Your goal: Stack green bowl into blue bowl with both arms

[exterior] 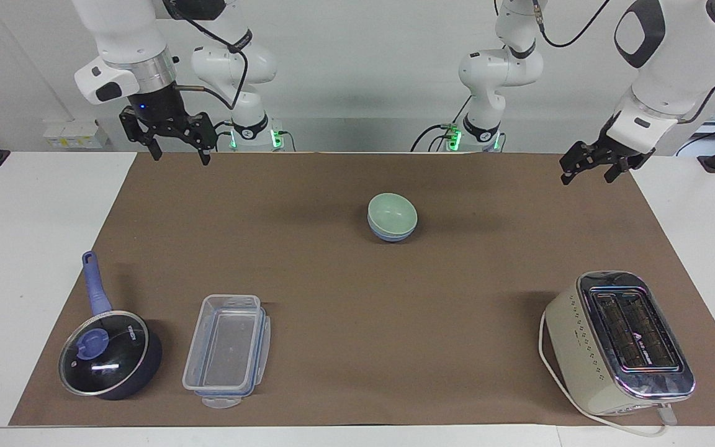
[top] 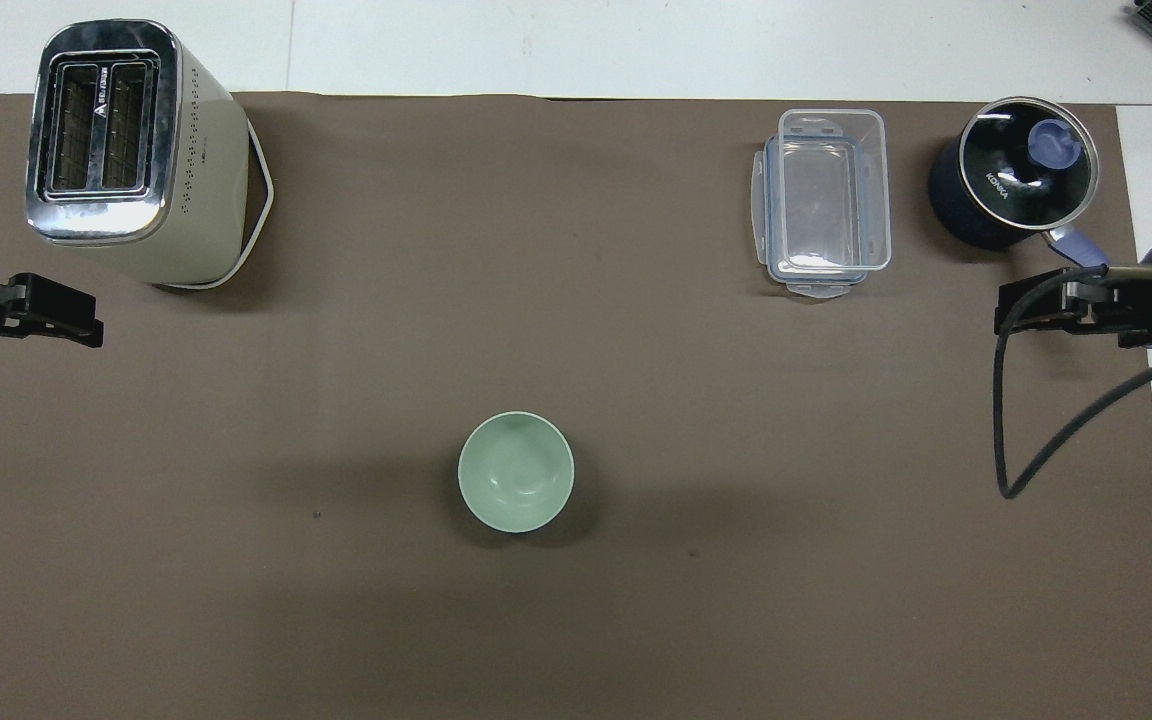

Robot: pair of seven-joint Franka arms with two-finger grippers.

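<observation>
At mid-mat, the green bowl [exterior: 393, 212] sits upright, mouth up, nested in the blue bowl [exterior: 390, 235]. Both the left gripper [exterior: 587, 168] and right gripper [exterior: 177, 145] are being held open, empty, above the mat's ends.

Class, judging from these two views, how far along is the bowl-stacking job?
Done: the green bowl sits nested in the blue bowl at mid-mat. In hand: nothing; the right pincer is open and empty, raised over the mat's edge at its own end, and the left pincer hangs empty at the other end. Left: apparently nothing but parking the arms.
</observation>
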